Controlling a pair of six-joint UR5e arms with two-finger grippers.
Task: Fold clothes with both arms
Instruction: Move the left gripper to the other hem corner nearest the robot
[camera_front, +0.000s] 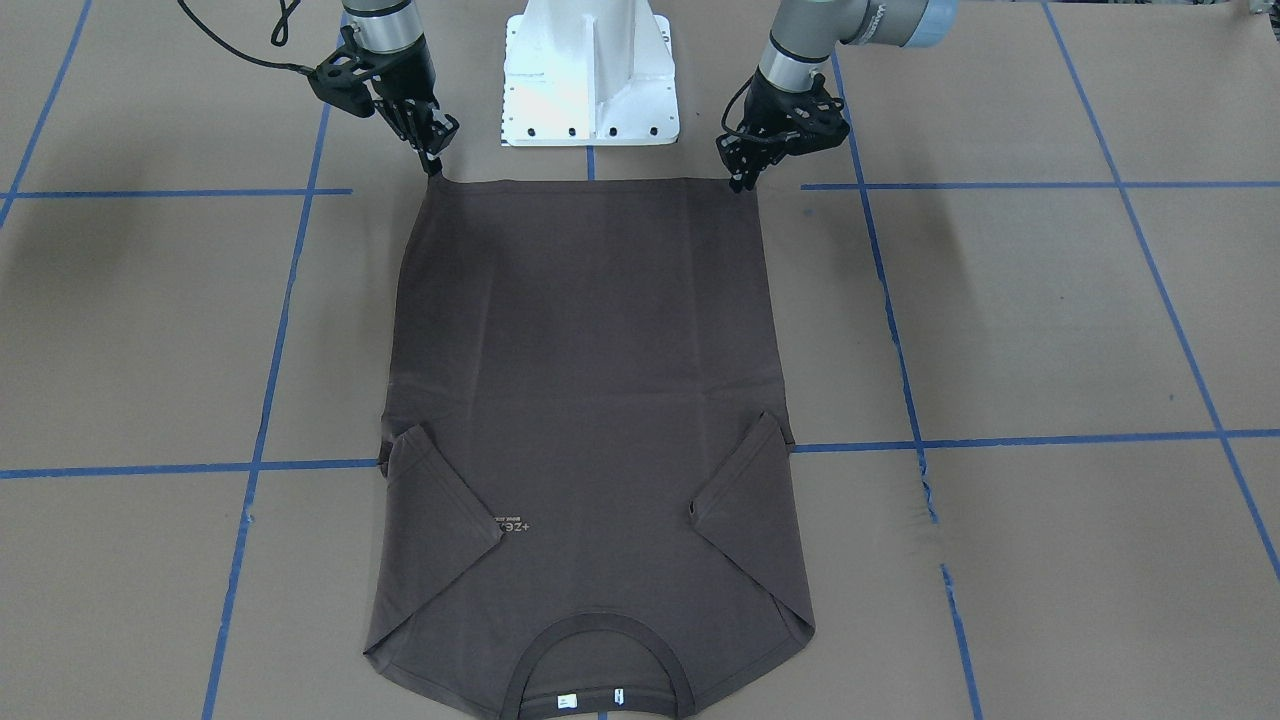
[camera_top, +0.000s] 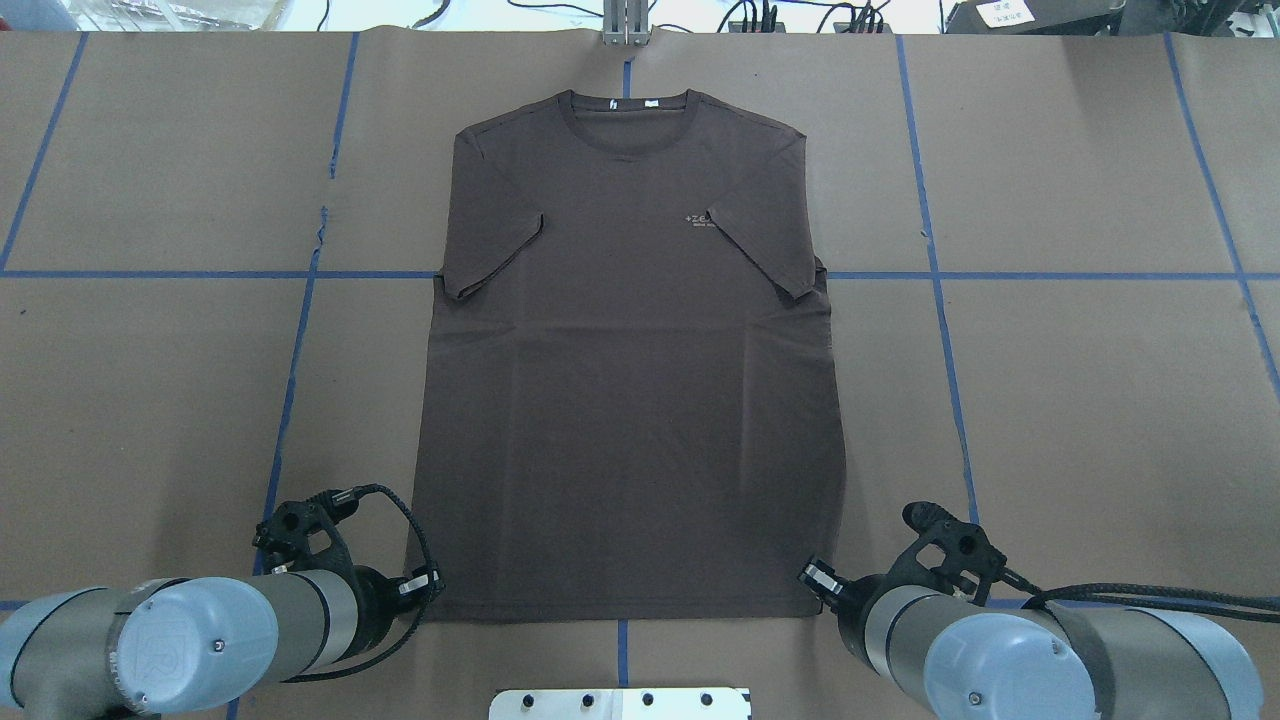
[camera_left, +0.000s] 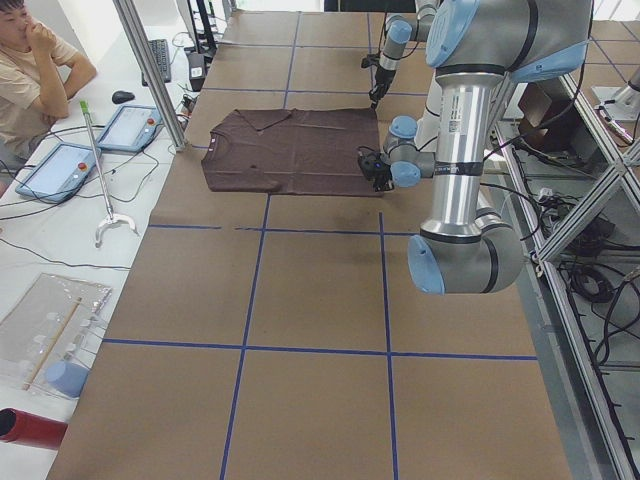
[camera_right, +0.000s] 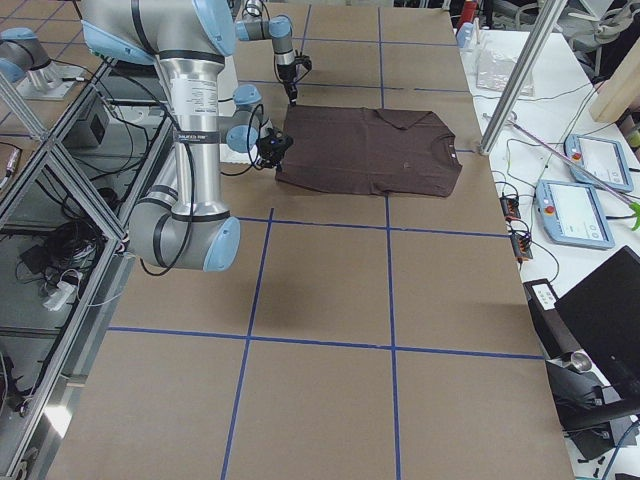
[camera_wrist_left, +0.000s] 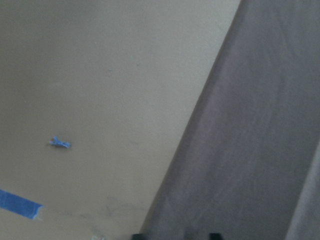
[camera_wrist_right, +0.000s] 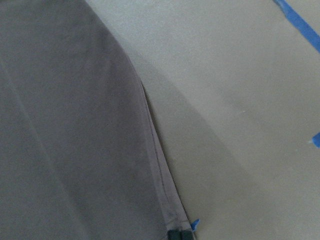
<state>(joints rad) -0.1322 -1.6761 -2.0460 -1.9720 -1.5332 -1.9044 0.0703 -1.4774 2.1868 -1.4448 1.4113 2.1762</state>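
The dark brown T-shirt (camera_front: 590, 380) lies flat on the brown table, sleeves folded inward, collar (camera_top: 625, 105) at the far side and hem toward the robot. My left gripper (camera_front: 740, 182) points down at one hem corner. In the left wrist view its fingertips (camera_wrist_left: 139, 236) stand apart on either side of the cloth edge (camera_wrist_left: 250, 150), so it is open. My right gripper (camera_front: 436, 165) is at the other hem corner, which is drawn up into a small point. The right wrist view shows its pads (camera_wrist_right: 179, 234) together on the hem (camera_wrist_right: 160, 190).
The white bolted pedestal (camera_front: 590, 80) stands between the arms, just behind the hem. Blue tape lines (camera_front: 900, 445) cross the table paper. A seated person (camera_left: 30, 70), tablets (camera_left: 125, 125) and a hooked pole (camera_left: 100, 170) are beyond the far table edge.
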